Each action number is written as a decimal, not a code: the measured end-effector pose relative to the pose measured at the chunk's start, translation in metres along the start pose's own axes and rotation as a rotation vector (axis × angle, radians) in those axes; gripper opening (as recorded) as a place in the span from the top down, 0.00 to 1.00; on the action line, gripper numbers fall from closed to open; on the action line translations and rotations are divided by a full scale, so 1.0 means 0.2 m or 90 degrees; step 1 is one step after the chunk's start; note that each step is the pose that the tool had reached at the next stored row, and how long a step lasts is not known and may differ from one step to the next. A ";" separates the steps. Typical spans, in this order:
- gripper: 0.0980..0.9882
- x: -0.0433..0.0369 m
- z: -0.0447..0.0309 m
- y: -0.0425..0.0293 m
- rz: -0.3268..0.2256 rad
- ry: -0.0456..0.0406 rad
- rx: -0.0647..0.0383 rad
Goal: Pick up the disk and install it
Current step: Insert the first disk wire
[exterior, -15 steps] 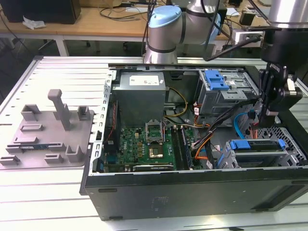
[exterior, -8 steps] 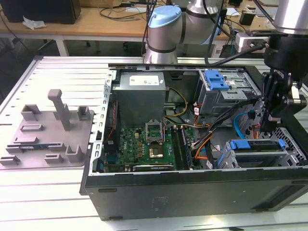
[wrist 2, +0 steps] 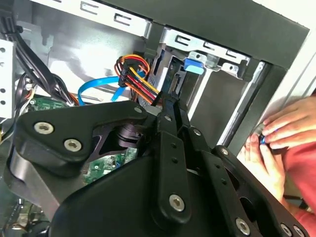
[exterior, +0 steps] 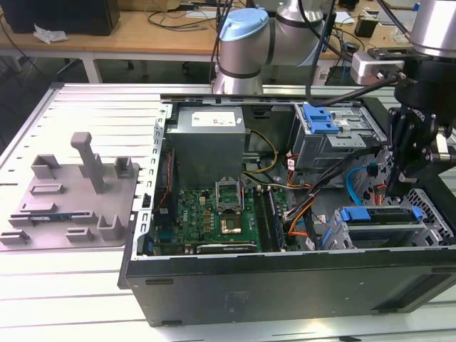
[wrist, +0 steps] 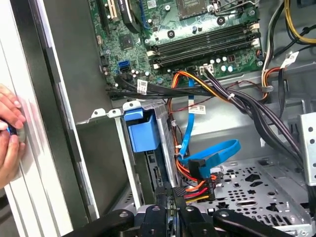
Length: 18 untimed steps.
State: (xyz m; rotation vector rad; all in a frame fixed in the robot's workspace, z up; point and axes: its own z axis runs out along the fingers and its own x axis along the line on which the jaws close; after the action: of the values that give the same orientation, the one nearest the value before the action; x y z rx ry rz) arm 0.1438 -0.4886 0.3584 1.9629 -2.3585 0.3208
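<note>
gripper (wrist: 170, 193) over open computer case (exterior: 285, 285) | fingers nearly shut, most likely on a cable plug between them | disk (wrist: 143, 132) seated in drive cage (exterior: 429, 229), just ahead of the fingertips, not touching | orange-red cable bundle (wrist: 198, 187) right beside the tips | person's hands (wrist 2: 279, 136) on case outer wall, well off from fingers

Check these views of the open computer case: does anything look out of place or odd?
Yes. In the second wrist view a person's hands sit just outside the case wall, close to the pincer inside the case. Hands so near a robot arm look out of place. Nothing seems spilled or broken.
</note>
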 end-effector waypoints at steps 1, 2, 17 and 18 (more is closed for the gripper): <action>0.92 0.000 0.000 0.000 -0.010 -0.0027 0.002; 0.92 0.000 0.000 0.000 -0.015 -0.0043 0.002; 0.92 0.145 0.032 -0.026 -0.024 -0.1132 -0.013; 0.92 0.145 0.032 -0.026 -0.024 -0.1132 -0.013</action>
State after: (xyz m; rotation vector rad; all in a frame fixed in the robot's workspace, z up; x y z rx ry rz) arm 0.1439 -0.5188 0.3579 2.1055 -2.4124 0.1248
